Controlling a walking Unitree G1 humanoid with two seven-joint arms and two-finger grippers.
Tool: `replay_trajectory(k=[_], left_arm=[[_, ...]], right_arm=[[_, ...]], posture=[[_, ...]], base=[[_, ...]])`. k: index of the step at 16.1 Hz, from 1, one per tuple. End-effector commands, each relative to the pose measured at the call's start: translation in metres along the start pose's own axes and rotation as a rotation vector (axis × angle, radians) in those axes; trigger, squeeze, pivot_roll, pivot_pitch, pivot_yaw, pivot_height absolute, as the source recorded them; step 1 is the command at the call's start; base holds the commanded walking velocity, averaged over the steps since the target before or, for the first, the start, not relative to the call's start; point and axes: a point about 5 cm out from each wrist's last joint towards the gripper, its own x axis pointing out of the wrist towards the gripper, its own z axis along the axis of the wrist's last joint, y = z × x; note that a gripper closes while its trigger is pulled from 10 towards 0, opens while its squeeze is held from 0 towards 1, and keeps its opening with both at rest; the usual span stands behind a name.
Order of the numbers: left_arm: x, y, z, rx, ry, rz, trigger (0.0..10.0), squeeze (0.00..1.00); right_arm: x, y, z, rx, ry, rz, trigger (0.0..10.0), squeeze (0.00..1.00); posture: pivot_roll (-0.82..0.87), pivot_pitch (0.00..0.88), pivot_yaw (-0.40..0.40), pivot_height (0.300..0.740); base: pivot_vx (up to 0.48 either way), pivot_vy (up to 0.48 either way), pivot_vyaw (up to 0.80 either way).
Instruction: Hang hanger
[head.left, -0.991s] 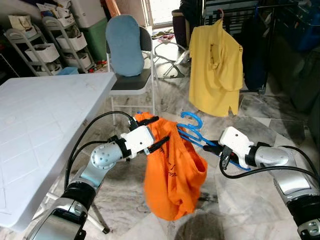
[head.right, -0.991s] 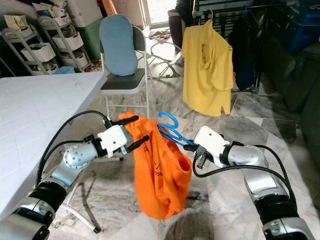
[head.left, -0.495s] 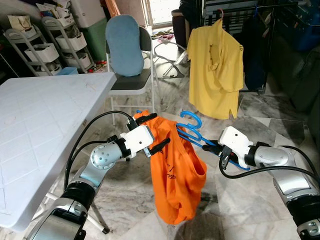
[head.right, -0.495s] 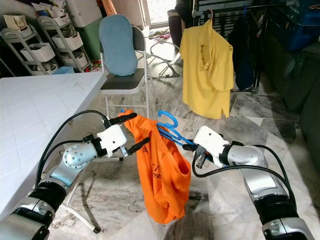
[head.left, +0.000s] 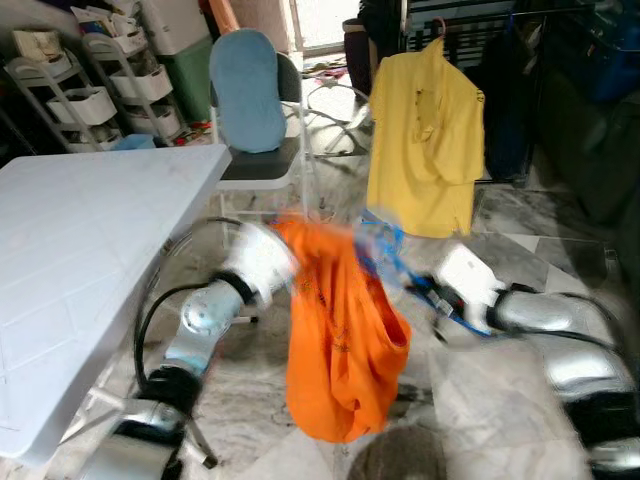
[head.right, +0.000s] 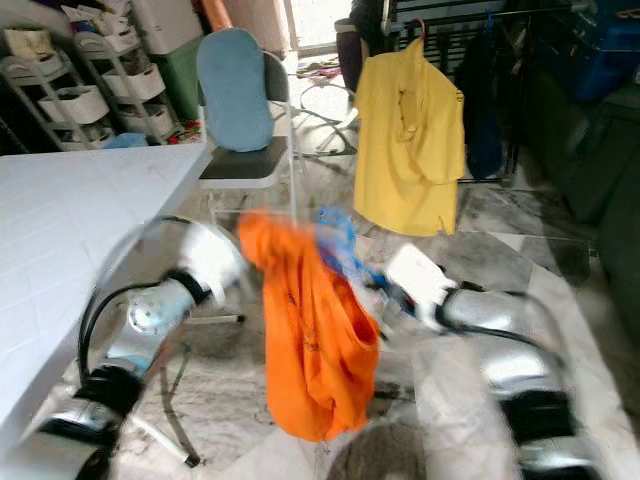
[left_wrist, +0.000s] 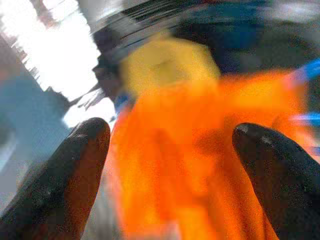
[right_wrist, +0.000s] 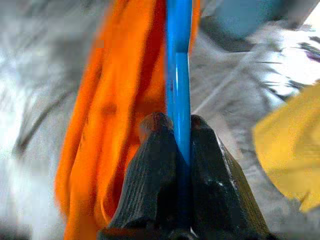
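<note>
Right gripper (right_wrist: 179, 131) clamped on blue plastic hanger (right_wrist: 178, 65), arm reaching inward. Left gripper (left_wrist: 170, 165) spread wide, fingers either side of orange fabric shirt (head.left: 340, 330).

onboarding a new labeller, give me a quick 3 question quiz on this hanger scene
1. True or false: the right tool is shut on the blue hanger.
2. What colour is the shirt draped on that hanger?
3. The left tool fingers stand: A) apart, beside the orange cloth B) pinching the hanger hook C) resting on the white table

Key: 1 true; 2 orange; 3 A
</note>
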Motion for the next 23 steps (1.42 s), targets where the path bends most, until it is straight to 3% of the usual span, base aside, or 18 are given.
replay_trajectory(k=[1,4,7,8,9,11,12,13,14,15,17,18,21,23], left_arm=[[-0.005,0.024,-0.004,-0.046,0.059,0.078,10.0,1.0],[-0.005,0.032,-0.002,-0.014,0.081,0.046,10.0,1.0],[-0.016,0.03,-0.016,-0.036,0.147,0.056,10.0,1.0],[-0.019,0.023,-0.019,-0.063,0.151,0.053,10.0,0.07],[-0.023,0.015,-0.023,-0.108,0.137,0.092,10.0,0.0],[-0.036,0.001,-0.026,-0.141,0.087,0.158,10.0,0.0],[-0.042,-0.001,-0.029,-0.165,0.089,0.196,10.0,0.0],[-0.048,-0.003,-0.031,-0.162,0.082,0.233,10.0,0.0],[-0.059,-0.001,-0.034,-0.196,0.082,0.319,10.0,0.0],[-0.065,0.002,-0.035,-0.212,0.085,0.375,10.0,0.0],[-0.071,0.014,-0.033,-0.187,0.092,0.454,10.0,0.0],[-0.076,0.026,-0.034,-0.145,0.13,0.512,10.0,0.0],[-0.087,0.027,-0.05,-0.098,0.225,0.451,10.0,0.0],[-0.096,0.02,-0.064,-0.14,0.279,0.5,10.0,0.0]], right_arm=[[0.005,-0.017,0.025,0.012,-0.083,-0.098,0.0,0.0],[0.013,-0.022,0.029,0.019,-0.077,-0.121,0.0,0.0],[0.02,-0.027,0.039,0.062,-0.083,-0.156,0.0,0.0],[0.02,-0.024,0.041,0.082,-0.1,-0.14,0.0,0.0],[0.02,-0.023,0.039,0.088,-0.092,-0.154,0.0,0.0],[0.018,-0.023,0.038,0.127,-0.113,-0.238,0.0,0.0],[0.017,-0.021,0.036,0.148,-0.12,-0.254,1.6,0.0],[0.017,-0.019,0.032,0.195,-0.118,-0.295,8.9,0.0],[0.015,-0.014,0.024,0.263,-0.108,-0.349,10.0,0.0],[0.014,-0.01,0.018,0.316,-0.098,-0.381,10.0,0.0],[0.012,-0.001,0.007,0.332,-0.07,-0.419,10.0,0.0],[0.013,0.014,-0.001,0.388,-0.069,-0.417,10.0,0.0],[0.016,0.034,-0.019,0.391,-0.007,-0.398,10.0,0.0],[0.016,0.038,-0.028,0.403,0.022,-0.418,10.0,0.0]], posture=[[-0.17,0.0,0.162,0.74],[-0.15,0.0,0.162,0.74],[-0.15,0.0,0.175,0.74],[-0.15,0.0,0.181,0.74],[-0.15,0.0,0.18,0.74],[-0.16,0.0,0.174,0.74],[-0.16,0.0,0.168,0.74],[-0.15,0.0,0.163,0.74],[-0.14,0.0,0.144,0.74],[-0.14,0.0,0.135,0.74],[-0.13,0.0,0.122,0.74],[-0.14,0.0,0.113,0.74],[-0.14,0.0,0.112,0.74],[-0.14,0.0,0.111,0.74]], base=[[0.0,0.0,0.0],[0.0,0.0,0.0],[0.0,0.0,0.0],[0.0,0.0,0.0],[0.0,0.0,0.0],[0.0,0.0,0.0],[0.0,0.0,0.0],[0.0,0.0,0.0],[0.0,0.0,0.0],[0.0,0.0,0.0],[0.0,0.0,0.0],[0.0,0.0,0.0],[0.0,0.0,0.0],[0.0,0.0,0.0]])
